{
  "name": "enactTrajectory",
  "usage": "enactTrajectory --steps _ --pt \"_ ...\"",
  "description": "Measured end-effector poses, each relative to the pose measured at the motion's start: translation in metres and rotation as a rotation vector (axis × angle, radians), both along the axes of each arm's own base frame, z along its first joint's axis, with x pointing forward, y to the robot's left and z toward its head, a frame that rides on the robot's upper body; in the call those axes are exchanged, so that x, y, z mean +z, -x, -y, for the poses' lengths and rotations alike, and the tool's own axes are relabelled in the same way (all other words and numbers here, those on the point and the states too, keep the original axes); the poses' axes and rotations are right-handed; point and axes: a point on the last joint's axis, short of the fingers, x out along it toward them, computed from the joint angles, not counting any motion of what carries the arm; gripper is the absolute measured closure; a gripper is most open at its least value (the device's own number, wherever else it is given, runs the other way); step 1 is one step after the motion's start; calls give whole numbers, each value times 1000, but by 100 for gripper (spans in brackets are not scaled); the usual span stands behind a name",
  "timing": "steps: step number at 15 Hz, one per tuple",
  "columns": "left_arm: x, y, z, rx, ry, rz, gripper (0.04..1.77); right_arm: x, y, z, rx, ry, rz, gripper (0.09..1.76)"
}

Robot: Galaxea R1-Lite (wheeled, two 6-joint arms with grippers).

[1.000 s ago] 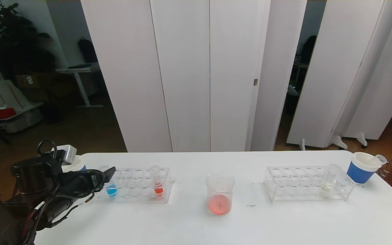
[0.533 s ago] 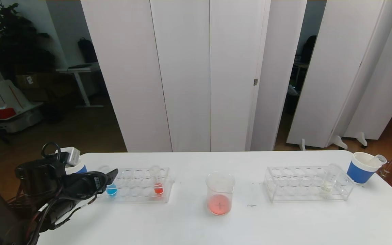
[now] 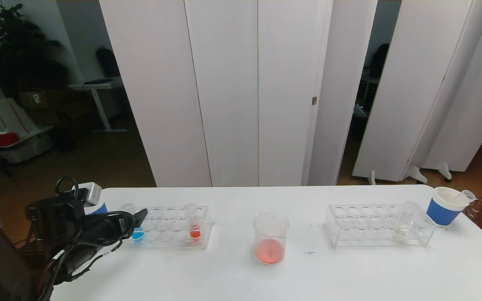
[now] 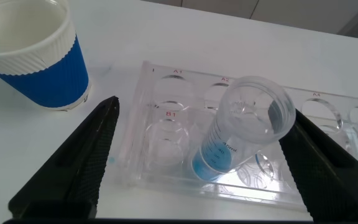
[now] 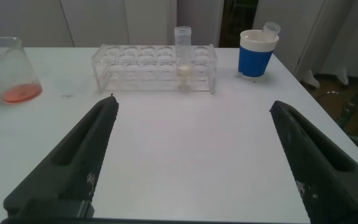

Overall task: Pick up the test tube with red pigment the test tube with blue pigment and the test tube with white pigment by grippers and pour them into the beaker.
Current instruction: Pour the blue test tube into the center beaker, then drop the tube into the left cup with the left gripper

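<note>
Two black fingers of the left gripper [image 4: 197, 155] stand spread on either side of the small clear blue-pigment test tube [image 4: 241, 134], upright in its clear plastic rack [image 4: 142, 168]; farther off, the wide clear beaker [image 3: 270, 237] holds red liquid

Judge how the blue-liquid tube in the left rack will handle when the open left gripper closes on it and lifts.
The blue tube looks smooth and clear, so probably slippery between the left gripper fingers. It holds little liquid, so likely light. It stands upright in the rack, but it may tilt when gripped.
</note>
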Motion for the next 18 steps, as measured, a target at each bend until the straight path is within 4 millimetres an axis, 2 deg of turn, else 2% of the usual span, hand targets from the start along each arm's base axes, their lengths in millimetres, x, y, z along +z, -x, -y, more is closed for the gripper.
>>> enactTrajectory --steps 3,4,5,6,7,8,9,12,18 --pt "-2 -2 0 0 2 -4 13 0 0 0 0 0 0 10" --pt "-3 -2 0 0 2 -6 32 0 0 0 0 0 0 10" --pt "-3 -2 0 -3 3 -9 61 0 0 0 0 0 0 10" --pt "-3 -3 1 -14 7 -5 109 0 0 0 0 0 0 10" --pt "-3 -3 1 -13 6 -4 135 0 0 0 -1 0 0 10" --pt "-3 -4 1 -12 6 -3 136 0 0 0 0 0 -1 10" --pt "-3 -4 1 -11 6 0 109 0 0 0 0 0 0 10" --pt "-1 -8 4 -19 5 11 122 0 0 0 0 0 0 10" --pt "-3 -10 8 -28 2 14 122 0 0 0 0 0 0 10"
